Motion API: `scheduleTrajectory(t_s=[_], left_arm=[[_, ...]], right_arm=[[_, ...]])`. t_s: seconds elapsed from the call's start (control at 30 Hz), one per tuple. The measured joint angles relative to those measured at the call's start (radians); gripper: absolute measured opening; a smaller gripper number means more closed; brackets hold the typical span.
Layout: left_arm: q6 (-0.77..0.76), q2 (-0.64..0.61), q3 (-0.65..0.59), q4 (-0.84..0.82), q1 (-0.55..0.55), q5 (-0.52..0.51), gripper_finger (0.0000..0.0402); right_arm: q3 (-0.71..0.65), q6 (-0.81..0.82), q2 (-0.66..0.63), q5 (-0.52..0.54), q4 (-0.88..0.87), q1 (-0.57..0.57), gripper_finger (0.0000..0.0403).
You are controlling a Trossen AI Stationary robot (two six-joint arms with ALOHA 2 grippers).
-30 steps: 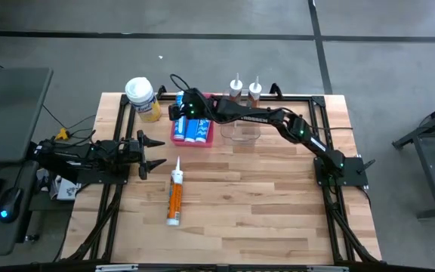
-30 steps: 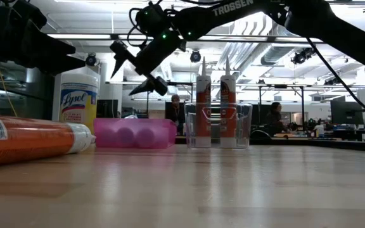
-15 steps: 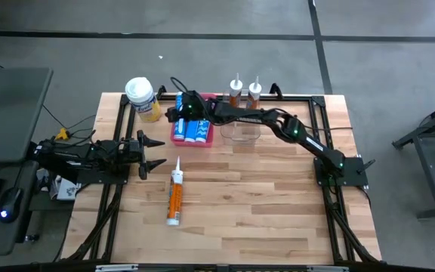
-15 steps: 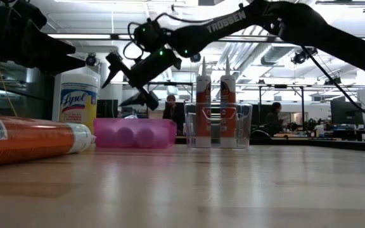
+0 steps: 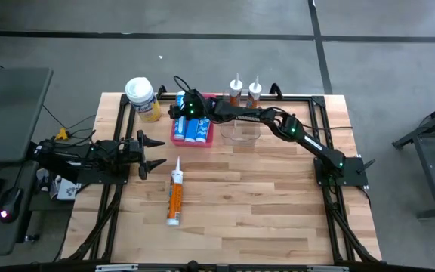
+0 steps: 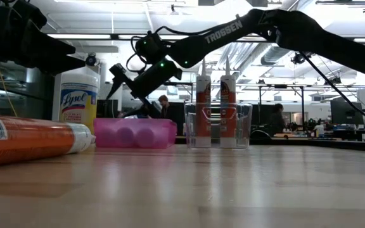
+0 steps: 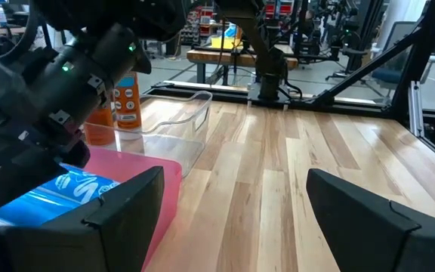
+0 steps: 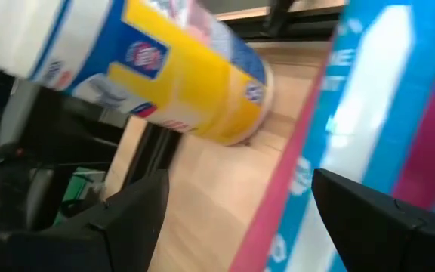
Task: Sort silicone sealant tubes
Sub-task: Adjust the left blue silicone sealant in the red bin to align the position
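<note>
1. We see the right gripper (image 5: 176, 106) reaching across the upper middle of the high view, over the far left corner of the pink tray (image 5: 206, 140); in the low view it hangs above the tray with its fingers spread apart and nothing between them.
2. The left gripper (image 5: 154, 152) waits at the left edge of the table (image 5: 278, 204), left of centre in the high view — its fingers are also spread and hold nothing.
3. The blue sealant tubes (image 5: 195, 129) lie side by side in the pink tray, just below the right gripper in the high view; we make out at least two, and the arm covers part of the tray.
4. Two orange sealant tubes (image 5: 245, 94) stand upright, nozzles up, at the far side of the clear bin (image 5: 242, 134), which sits just right of the pink tray.
5. A third orange sealant tube (image 5: 175, 196) lies flat on the bare wood, left of centre in the lower half of the high view, its white nozzle pointing toward the tray — well apart from both containers.
6. A yellow Lysol wipes canister (image 5: 143, 99) with a white lid stands at the upper left corner of the table, near the right gripper.
</note>
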Motion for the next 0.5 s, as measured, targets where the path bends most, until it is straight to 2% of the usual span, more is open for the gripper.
scheduleTrajectory(t_s=[0.5], left_arm=[[0.000,0.000,0.000,0.000,0.000,0.000,0.0319]], right_arm=[[0.000,0.091,0.000,0.009,-0.071,-0.008,0.0321]])
